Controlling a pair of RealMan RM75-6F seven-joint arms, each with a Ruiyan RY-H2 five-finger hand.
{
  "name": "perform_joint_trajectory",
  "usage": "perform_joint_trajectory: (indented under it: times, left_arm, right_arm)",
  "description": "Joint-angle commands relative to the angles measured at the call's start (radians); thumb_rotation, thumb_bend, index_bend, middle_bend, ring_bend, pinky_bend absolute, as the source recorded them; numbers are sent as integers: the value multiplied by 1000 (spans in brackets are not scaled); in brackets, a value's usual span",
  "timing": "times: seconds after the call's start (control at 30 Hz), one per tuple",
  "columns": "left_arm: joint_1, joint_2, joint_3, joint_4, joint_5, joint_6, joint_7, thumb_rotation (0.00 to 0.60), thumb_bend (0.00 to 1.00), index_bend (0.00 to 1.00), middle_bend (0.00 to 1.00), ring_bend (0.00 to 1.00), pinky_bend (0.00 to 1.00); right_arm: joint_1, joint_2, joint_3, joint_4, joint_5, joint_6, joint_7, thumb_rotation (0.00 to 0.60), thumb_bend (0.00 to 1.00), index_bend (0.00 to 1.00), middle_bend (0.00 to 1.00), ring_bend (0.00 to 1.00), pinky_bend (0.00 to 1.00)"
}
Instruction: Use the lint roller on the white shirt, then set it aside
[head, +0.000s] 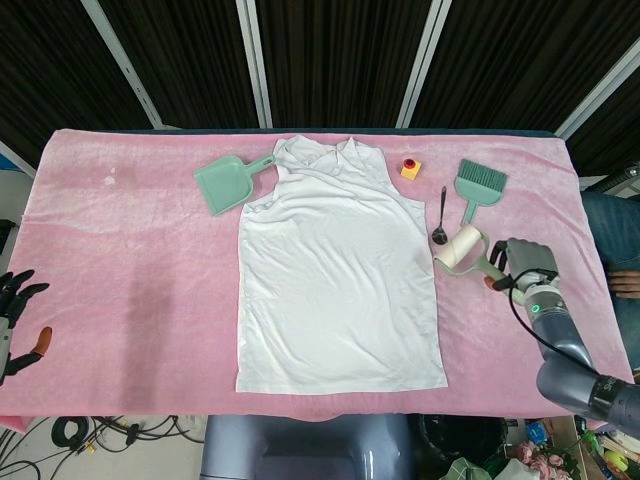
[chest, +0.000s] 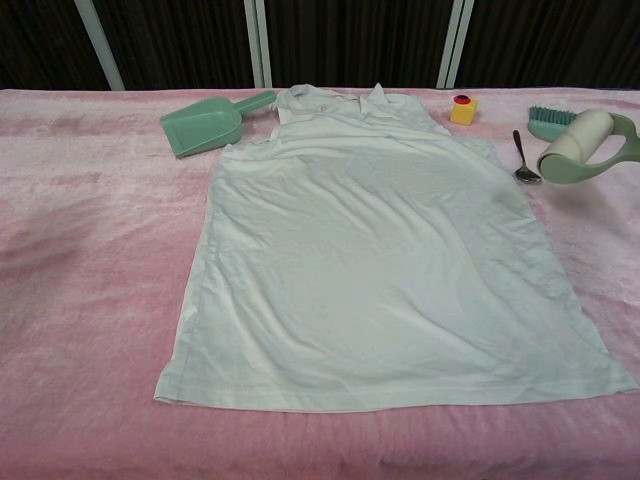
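Observation:
The white shirt (head: 335, 270) (chest: 370, 260) lies flat in the middle of the pink-covered table. My right hand (head: 525, 262) holds the green handle of the lint roller (head: 463, 250) (chest: 584, 147), which is off the shirt, to its right, close to the spoon. The chest view shows the roller at the right edge, with the hand out of frame. My left hand (head: 15, 315) hangs off the table's left edge, fingers apart, holding nothing.
A green dustpan (head: 228, 183) (chest: 205, 122) lies left of the collar. A small yellow block with a red top (head: 410, 168) (chest: 462, 108), a spoon (head: 441, 220) (chest: 522, 160) and a green brush (head: 477, 185) (chest: 550, 117) lie at the back right.

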Motion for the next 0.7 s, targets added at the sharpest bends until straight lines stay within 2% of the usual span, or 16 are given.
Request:
perform_joint_trajectory:
  times: [0.03,0.3,0.7]
  left_arm:
    - [0,-2,0,0,-1,0,3,600,413,197,84,0,14]
    - [0,-5,-1,0,-4,0,9,600,413,197,84,0,15]
    - [0,-3,-2,1,-7,-2,6,600,413,196,85,0,15]
  right_arm:
    - [-31,-22,2,71,-16,-42,43,600,721,762,653,687,646]
    - [-71,-82,10,187,-92,-111,103,600,717,762,649,682,640]
    - [-91,-151,16,266,-190,-156,131,600,714,759,616,647,614]
